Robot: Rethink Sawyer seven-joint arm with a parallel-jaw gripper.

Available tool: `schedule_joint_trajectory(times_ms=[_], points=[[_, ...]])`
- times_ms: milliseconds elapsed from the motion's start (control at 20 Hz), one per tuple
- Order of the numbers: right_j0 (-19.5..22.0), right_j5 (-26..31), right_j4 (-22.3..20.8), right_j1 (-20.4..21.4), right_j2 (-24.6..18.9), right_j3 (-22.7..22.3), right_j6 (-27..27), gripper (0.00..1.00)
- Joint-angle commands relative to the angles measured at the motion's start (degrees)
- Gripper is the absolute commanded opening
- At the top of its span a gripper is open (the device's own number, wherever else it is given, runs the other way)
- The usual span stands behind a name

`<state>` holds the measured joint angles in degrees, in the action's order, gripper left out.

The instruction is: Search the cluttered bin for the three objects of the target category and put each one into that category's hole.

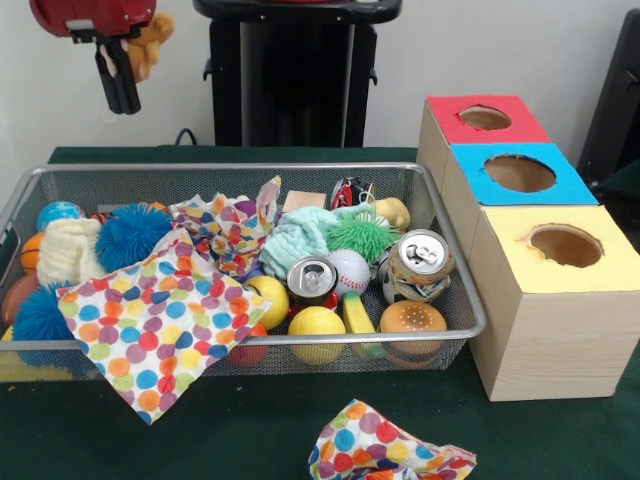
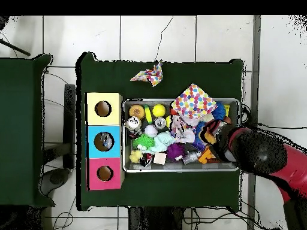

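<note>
A small orange plush toy (image 1: 150, 42) hangs high above the left end of the bin, pressed against the side of the black fingers (image 1: 110, 75); the fingers point downward and look close together, but whether they actually clamp the toy cannot be told from either view. The gripper (image 1: 118, 78) sits well above the wire-mesh bin (image 1: 452, 262), which rests on the green table (image 1: 250, 430) and is packed with spiky balls, two drink cans (image 1: 420, 262), a baseball (image 1: 348, 268), yellow balls and a polka-dot cloth (image 1: 150, 325) draped over its front rim. Just beside the bin's right end stand three boxes with round holes: yellow box (image 1: 560, 300), blue box (image 1: 518, 180) and red box (image 1: 482, 122). Another dotted cloth (image 1: 385, 448) lies on the table before the bin.
</note>
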<state>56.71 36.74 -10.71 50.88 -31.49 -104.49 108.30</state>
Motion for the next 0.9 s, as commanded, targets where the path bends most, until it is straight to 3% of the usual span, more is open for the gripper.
schedule_joint_trajectory(times_ms=[50,400,800,850,900], points=[[1.96,4.79,-2.17,-1.89,-4.27,-0.06,-10.25,0.0],[6.73,6.8,-1.05,-0.27,-7.47,-2.63,-12.53,0.0],[9.37,10.72,-1.68,-1.72,-10.52,-0.09,-14.53,0.0],[9.95,11.5,-2.34,-1.69,-10.95,-0.15,-14.04,1.0],[10.0,10.9,-2.61,-1.62,-10.83,-0.31,-13.96,1.0]])
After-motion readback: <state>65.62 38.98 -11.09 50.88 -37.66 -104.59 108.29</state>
